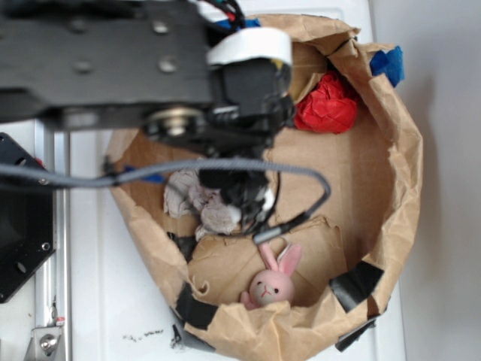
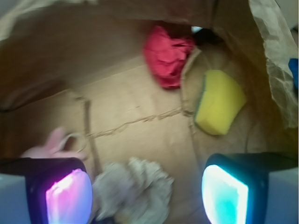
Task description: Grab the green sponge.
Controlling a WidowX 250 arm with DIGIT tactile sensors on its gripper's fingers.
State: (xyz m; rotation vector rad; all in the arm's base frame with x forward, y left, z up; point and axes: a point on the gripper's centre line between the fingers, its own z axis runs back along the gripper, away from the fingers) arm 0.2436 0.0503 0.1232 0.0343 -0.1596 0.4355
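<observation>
Exterior overhead – wrist close, both bag-ward

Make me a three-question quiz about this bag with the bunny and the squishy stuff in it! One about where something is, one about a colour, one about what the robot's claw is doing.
1. In the wrist view, what lies right beside the green sponge?
A. red paper wad
B. pink bunny
C. a spoon

2. What colour is most of the sponge?
A. blue
B. yellow
C. white

3. The gripper is:
A. shut on the sponge
B. shut on the bunny
C. open, holding nothing

Answers: 1 A, the red wad sits next to the sponge at the far end of the bag. 2 B, the foam is yellow with a thin green edge. 3 C, the fingers stand apart above the cloth wad.
</observation>
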